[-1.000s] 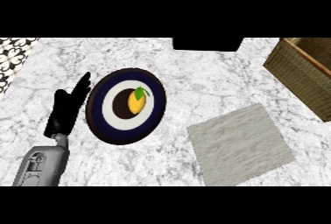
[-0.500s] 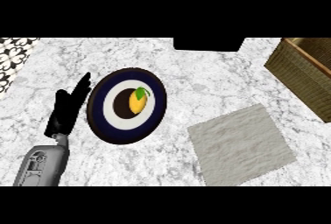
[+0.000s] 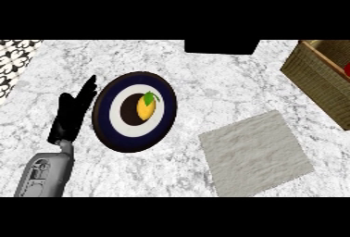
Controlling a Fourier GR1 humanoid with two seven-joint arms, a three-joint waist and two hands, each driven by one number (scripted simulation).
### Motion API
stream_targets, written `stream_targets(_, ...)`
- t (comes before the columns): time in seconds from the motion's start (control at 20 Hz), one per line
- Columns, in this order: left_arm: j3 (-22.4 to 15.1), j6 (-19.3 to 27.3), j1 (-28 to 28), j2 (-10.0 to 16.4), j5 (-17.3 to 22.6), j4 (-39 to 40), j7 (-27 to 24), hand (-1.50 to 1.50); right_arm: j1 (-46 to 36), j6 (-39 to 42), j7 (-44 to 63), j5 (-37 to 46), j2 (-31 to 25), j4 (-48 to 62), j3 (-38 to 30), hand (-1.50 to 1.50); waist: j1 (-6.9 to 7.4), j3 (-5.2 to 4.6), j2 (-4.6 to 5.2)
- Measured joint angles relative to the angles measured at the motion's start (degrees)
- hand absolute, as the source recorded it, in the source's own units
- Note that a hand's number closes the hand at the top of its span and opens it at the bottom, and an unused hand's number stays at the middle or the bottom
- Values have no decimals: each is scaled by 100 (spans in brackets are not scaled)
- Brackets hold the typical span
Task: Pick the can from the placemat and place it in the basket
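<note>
Grey marble surface [image 3: 205,69]. Dark-rimmed plate [image 3: 103,122] left of middle, yellow fruit [image 3: 145,107] on it. Grey placemat [image 3: 256,155] toward near right. Wicker basket [image 3: 314,78] at right edge, red bit [image 3: 346,69] inside, possibly the task's thing, cannot tell. Left robot hand [image 3: 68,118] just beside plate's left rim, fingers straight and spread, well apart from basket.

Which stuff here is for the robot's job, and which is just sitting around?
For the job: placemat, with nothing on it; basket, with a red bit showing inside, too hidden to tell if it's the can.
Just sitting around: plate; yellow fruit on it; dark block at the counter's back.
</note>
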Motion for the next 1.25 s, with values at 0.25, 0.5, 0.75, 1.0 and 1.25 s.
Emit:
stream_targets(0.25, 50, -72, 44, 26, 67, 43, -65, 0, 7, -312, -212, -187, 145, 445, -309, -150, 1, 4, 9)
stream_targets(0.5, 55, -53, -2, 19, 58, 9, -18, 0, -88, -647, -248, -595, 35, 707, -839, -150, -3, 8, 13)
stream_targets(0.75, 62, -56, -28, 9, 51, 107, -77, 0, -216, -950, 0, -936, -309, 912, -1307, -150, 1, 7, 25)
stream_targets(1.0, 45, -63, 30, 13, 33, 76, -121, 0, -85, -886, 250, -1219, -882, 1215, -1690, -150, 11, 16, 46)
stream_targets(1.25, 71, -71, -6, 13, 65, 71, -110, 0, 228, -578, 239, -1374, -1419, 1421, -1896, -150, 8, 33, 75)
